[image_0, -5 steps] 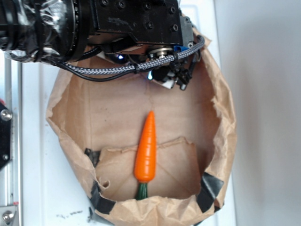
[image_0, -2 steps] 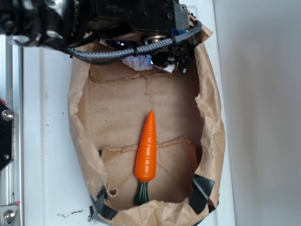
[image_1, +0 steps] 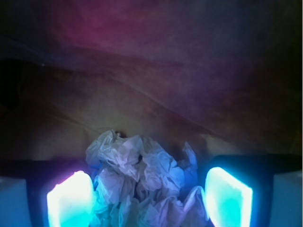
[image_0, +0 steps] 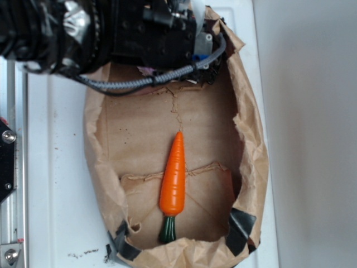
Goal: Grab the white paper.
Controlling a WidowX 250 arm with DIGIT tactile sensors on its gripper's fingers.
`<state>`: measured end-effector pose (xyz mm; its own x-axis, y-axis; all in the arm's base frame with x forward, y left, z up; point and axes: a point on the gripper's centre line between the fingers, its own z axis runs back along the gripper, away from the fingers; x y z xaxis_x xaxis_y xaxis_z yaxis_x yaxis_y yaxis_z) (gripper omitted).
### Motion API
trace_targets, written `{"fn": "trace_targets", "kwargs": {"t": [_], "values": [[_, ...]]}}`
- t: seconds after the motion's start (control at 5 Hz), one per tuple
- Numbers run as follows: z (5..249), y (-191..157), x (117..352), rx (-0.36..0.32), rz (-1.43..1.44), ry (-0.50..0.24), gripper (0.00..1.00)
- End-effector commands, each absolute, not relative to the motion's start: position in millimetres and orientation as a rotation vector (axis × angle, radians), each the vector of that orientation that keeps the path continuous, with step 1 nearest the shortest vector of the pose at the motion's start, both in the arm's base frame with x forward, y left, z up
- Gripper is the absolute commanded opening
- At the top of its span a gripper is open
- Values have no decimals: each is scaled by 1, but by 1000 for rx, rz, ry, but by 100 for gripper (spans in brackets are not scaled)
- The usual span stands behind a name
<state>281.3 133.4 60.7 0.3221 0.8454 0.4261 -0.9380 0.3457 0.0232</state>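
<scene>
Wrist view: the white paper (image_1: 142, 184), a crumpled wad with no clear long axis, lies between the glowing pads (image_1: 71, 201) of the gripper (image_1: 149, 198), whose jaws stand apart on either side of it. Exterior view: the arm hides the wad and the gripper at the far end of the brown paper bag (image_0: 254, 145); the carrot (image_0: 173, 177) points tip-far. Compared with 0.4 s ago, the wad is now covered.

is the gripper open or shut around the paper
Open. In the wrist view the fingers stand apart on either side of the paper, gripper not yet closed on it.
</scene>
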Motion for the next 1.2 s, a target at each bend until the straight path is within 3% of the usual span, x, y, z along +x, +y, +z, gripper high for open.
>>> {"fn": "trace_targets", "kwargs": {"t": [0.0,0.2,0.4,0.6,0.8,1.0], "values": [[65,135,286,322,1200,-382,95],[66,139,288,322,1229,-369,0],[68,139,282,322,1231,-414,0],[72,139,281,314,1228,-412,0],[99,134,270,192,1129,-303,0],[140,125,261,37,1053,-159,0]]}}
